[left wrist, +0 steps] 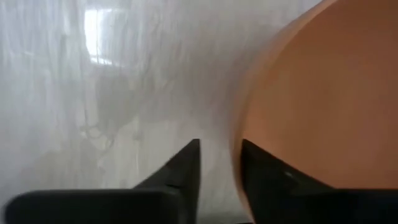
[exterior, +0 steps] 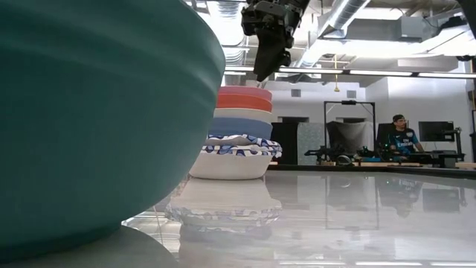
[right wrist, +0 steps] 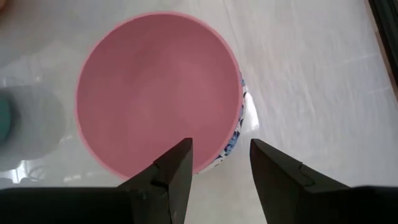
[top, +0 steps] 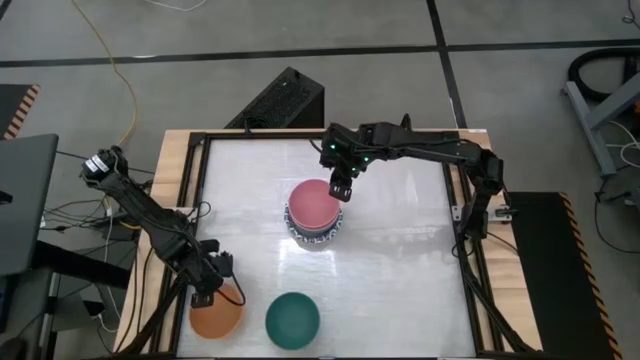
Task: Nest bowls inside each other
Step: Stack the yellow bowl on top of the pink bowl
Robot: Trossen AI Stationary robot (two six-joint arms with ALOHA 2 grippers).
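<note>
high view: a pale, glossy table (top: pixel 400 270) framed by dark rails carries a stack of bowls (top: pixel 316 215) near its middle, the pink bowl (top: pixel 312 202) on top, smooth and round, a blue-patterned rim showing beneath it. the right gripper (top: pixel 341 190) hangs over the stack's far edge with its fingers spread. the left gripper (top: pixel 207 293) sits at the rim of the orange bowl (top: pixel 217 317) near the table's front left corner; the dark green bowl (top: pixel 292 318) lies just beside the orange one, apart from it. open table surface spreads to the right of the stack and in front of it.

low view: the dark green bowl (exterior: pixel 97 119) fills the left side, matte and curved. the stack (exterior: pixel 236 134) shows layers of pink, red, cream, dark blue and patterned white, mirrored in the shiny table (exterior: pixel 357 216). the right gripper (exterior: pixel 268 59) hovers above the stack without touching it. a person (exterior: pixel 402 135) sits far behind in the room.

left wrist view: the left gripper (left wrist: pixel 219 163) straddles the orange bowl's (left wrist: pixel 317 99) thin smooth rim, one finger inside and one outside, a narrow gap remaining.

right wrist view: the right gripper (right wrist: pixel 219 163) stands spread and empty above the pink bowl's (right wrist: pixel 155 87) near edge; a patterned rim (right wrist: pixel 239 127) peeks out beside it.
</note>
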